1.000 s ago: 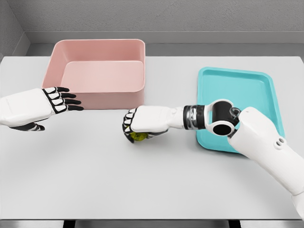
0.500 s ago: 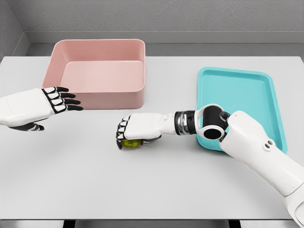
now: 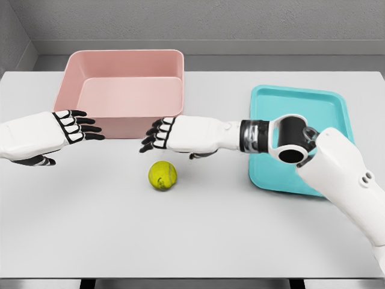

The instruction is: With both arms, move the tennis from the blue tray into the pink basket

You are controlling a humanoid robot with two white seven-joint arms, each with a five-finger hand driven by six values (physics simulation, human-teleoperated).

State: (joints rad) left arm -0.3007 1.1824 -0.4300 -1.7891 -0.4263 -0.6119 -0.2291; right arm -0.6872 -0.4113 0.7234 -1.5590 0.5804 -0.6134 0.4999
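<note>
White left hand (image 3: 66,129) at the table's nine o'clock edge, fingers spread and reaching toward three o'clock, palm empty. No change in its pose across the last second; it waits just short of the pink basket's front corner.

Pink basket (image 3: 123,90) sits at eleven o'clock on the table (image 3: 198,241), nothing inside it.

Ball (image 3: 162,175) lies bare on the table near the centre, a little toward seven o'clock, clear of the basket's front wall and well apart from the tray. A second ago it was tucked under the right hand's curled fingers; half a second ago those fingers were pressing it down on the table. Now it is let go and sits on its own, touched by nothing.

Right hand (image 3: 165,135) has lifted and drawn back toward twelve o'clock of the ball, fingers loosened and splayed, holding nothing. Forearm runs out to three o'clock, across the middle of the tray's left edge.

Blue tray (image 3: 328,102) at two o'clock, with nothing visible in it.

Reading: the right arm's share looks done, ball carried out of the tray and parked mid-table as a handover. Left hand would seem the one to collect it and drop it in the basket. Risk: the ball is round and free, a nudge could set it rolling.
</note>
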